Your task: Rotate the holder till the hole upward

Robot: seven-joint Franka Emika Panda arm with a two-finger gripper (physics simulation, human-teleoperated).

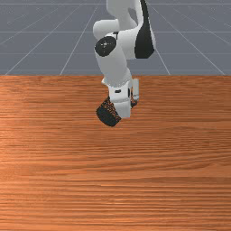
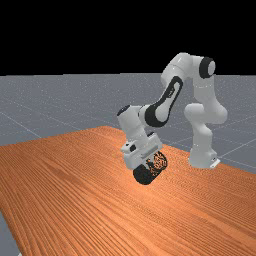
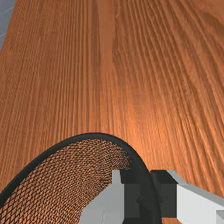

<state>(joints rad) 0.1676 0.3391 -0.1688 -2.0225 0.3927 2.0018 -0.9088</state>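
Holder [image 2: 144,175] position: was tilted below the gripper [image 2: 151,163], over the table [image 2: 75,200]; table contact could not be told.
Jaws: pinched the holder's wall, one finger inside, one outside.

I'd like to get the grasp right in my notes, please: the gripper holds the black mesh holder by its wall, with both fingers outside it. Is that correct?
Not quite: the wrist view shows one finger inside the holder and the other outside. The rest stands: the gripper holds the black mesh holder by its wall.
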